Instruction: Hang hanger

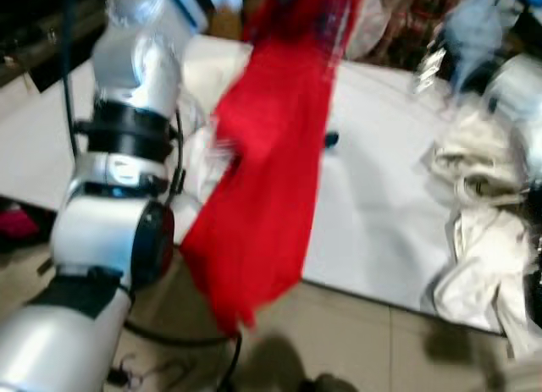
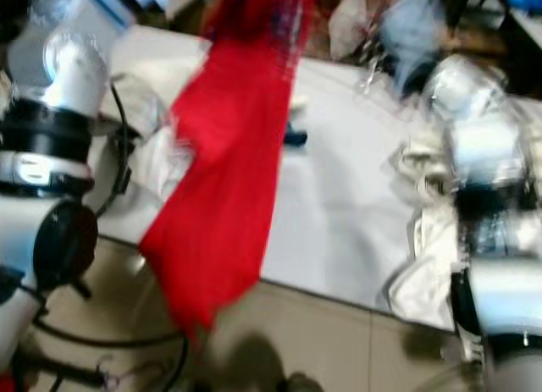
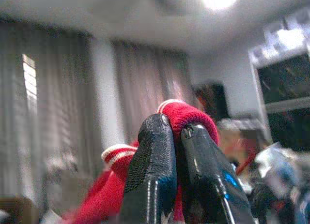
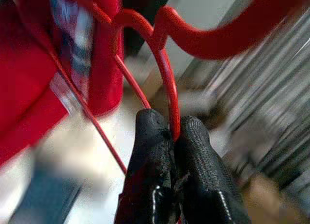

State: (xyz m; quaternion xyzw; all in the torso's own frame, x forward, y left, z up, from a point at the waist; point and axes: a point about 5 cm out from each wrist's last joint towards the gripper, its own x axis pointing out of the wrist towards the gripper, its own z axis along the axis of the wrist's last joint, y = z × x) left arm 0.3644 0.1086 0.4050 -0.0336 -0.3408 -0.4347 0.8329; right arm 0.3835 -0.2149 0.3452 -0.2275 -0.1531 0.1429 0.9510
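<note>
A red garment [image 1: 267, 168] hangs in the air over the white-covered table [image 1: 373, 197], its top past the upper edge of the eye views. In the left wrist view my left gripper [image 3: 175, 129] is shut on the garment's red ribbed collar [image 3: 186, 115] with its white stripe. In the right wrist view my right gripper [image 4: 170, 127] is shut on the thin red wire of a hanger [image 4: 167, 74], whose hook curves above the fingertips next to the garment [image 4: 34, 83]. Both arms reach upward.
A heap of white and cream clothes [image 1: 483, 231] lies at the table's right end, with more laundry [image 1: 474, 36] behind. A small dark object [image 1: 330, 140] lies on the table. A black cable [image 1: 182, 337] runs over the tiled floor below.
</note>
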